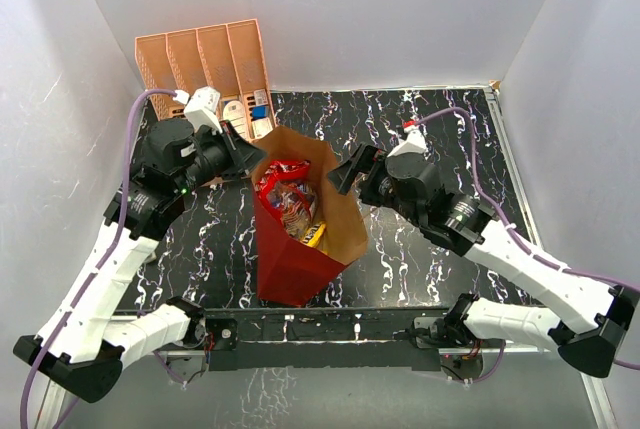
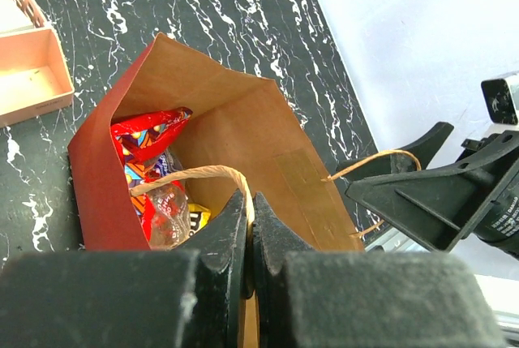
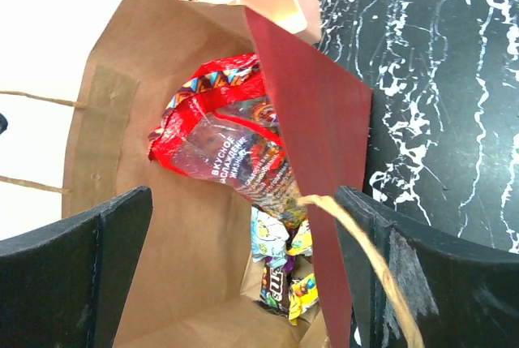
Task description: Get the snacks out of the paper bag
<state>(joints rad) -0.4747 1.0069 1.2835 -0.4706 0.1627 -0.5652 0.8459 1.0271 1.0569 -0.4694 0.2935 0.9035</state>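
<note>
L gripper pinched shut on paper bag at left rim. R gripper jaws wide, by right rim. Red sweets bag + other snacks inside.

My large paper carrier bag, dark red outside and brown kraft inside, stands open-mouthed near the desk's 6 o'clock edge. One tan twisted loop handle is pinched in my left gripper. Inside, a red-and-clear crinkly sweets bag lies toward 12 o'clock, above small shiny packets, some of them yellow.
</note>
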